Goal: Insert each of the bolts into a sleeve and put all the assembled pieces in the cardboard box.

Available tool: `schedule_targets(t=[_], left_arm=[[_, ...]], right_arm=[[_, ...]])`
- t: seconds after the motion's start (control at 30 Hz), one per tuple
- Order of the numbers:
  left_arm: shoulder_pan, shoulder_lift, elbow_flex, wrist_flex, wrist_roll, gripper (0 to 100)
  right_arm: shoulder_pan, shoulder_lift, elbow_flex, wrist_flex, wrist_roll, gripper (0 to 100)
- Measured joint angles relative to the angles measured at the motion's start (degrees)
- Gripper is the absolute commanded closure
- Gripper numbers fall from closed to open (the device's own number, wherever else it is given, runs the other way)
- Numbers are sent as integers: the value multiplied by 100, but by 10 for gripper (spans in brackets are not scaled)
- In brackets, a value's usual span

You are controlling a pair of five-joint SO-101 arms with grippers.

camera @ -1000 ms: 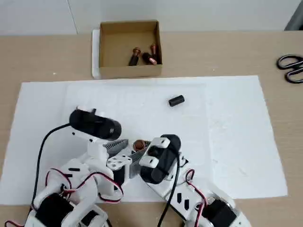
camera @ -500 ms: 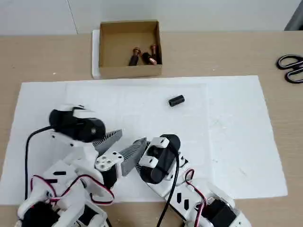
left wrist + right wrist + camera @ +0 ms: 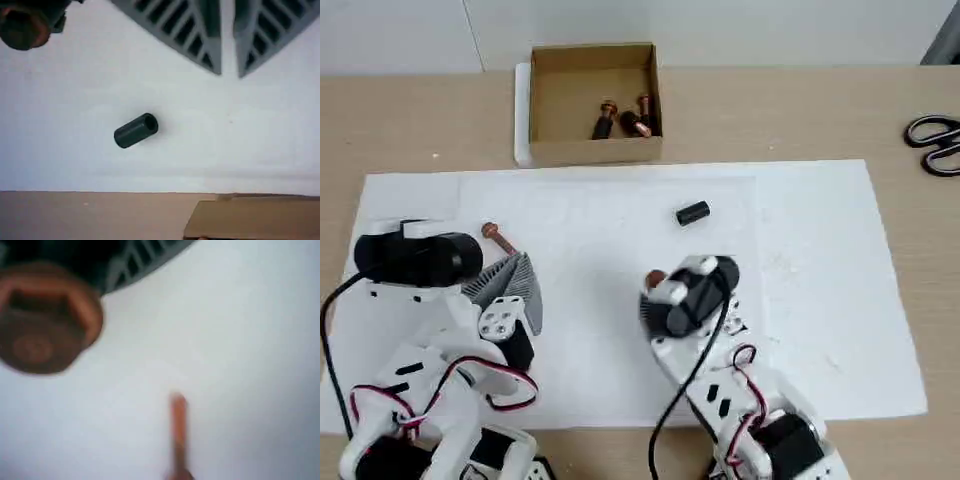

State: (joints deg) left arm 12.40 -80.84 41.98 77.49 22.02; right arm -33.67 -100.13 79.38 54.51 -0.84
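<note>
A copper bolt [image 3: 655, 278] sits in my right gripper [image 3: 658, 284], which is shut on it near the middle of the white sheet. Its head [image 3: 45, 320] looms large in the right wrist view, with something dark behind it; I cannot tell if that is a sleeve. My left gripper [image 3: 518, 265] [image 3: 227, 75] hangs at the left with its grey fingers [image 3: 200, 40] almost together and nothing between them. A loose bolt [image 3: 500, 238] [image 3: 177, 430] lies on the sheet just beyond its tips. A black sleeve [image 3: 692, 213] [image 3: 136, 131] lies alone farther back. The cardboard box [image 3: 545, 100] [image 3: 255, 220] holds three assembled pieces [image 3: 622, 118].
A white paper sheet [image 3: 820, 260] covers the wooden table in front of the box. Black scissors [image 3: 935, 140] lie at the far right edge. The far right of the sheet is bare.
My left arm has pulled back to the left, away from the right gripper, and its fingers have closed together. That uncovered the loose bolt. The right gripper kept its bolt and shifted slightly right.
</note>
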Motion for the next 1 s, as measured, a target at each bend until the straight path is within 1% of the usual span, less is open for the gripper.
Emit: schedule_targets(t=[0.17, 0.33, 0.43, 0.53, 0.7, 0.8, 1.0], left_arm=[[-615, 800, -211, 123, 149, 994], [-422, 1873, -1064, 308, 211, 994], [-387, 2681, -1697, 686, 211, 994], [-387, 3534, -2277, 1187, 273, 994], [-536, 4642, -3226, 1811, 738, 994], [-712, 5090, -3490, 1846, 791, 994], [-809, 5574, -3534, 1881, 809, 994]], right_arm=[[598, 774, -651, 440, -440, 995], [1002, 1925, -1609, 457, -800, 995], [1196, 2716, -2215, 651, -1029, 995], [1266, 3481, -2787, 1099, -1222, 995], [1371, 4659, -3710, 1503, -1257, 995], [1363, 5389, -4229, 1503, -1248, 995], [1398, 7112, -5547, 1503, -730, 995]])
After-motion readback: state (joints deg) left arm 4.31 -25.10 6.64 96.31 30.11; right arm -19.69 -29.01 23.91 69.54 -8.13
